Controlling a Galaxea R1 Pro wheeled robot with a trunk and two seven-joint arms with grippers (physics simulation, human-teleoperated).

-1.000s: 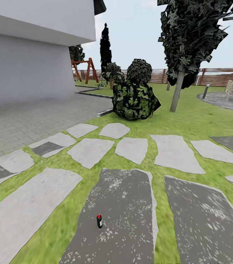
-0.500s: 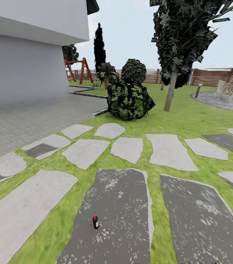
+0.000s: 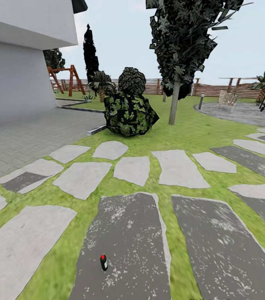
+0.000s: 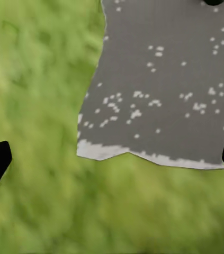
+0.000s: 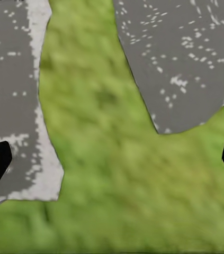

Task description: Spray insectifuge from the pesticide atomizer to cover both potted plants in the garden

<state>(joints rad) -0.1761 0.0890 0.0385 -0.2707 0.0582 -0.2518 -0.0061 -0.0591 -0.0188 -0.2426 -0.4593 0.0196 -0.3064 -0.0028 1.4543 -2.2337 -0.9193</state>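
Your pesticide atomizer (image 3: pixel 103 262) stands upright on the dark paving slab (image 3: pixel 124 246), ahead of your left gripper (image 4: pixel 112 159), the nearer one; both grippers gape empty.

Dark, red-capped pesticide atomizer (image 3: pixel 103 263) on white-speckled grey paving slab (image 3: pixel 124 246).

Each wrist camera catches two plain black, wedge-shaped fingertips tapering to blunt points: the left end effector (image 4: pixel 112 161) and the right end effector (image 5: pixel 112 161). Their surfaces look matte, unmarked and screwless.
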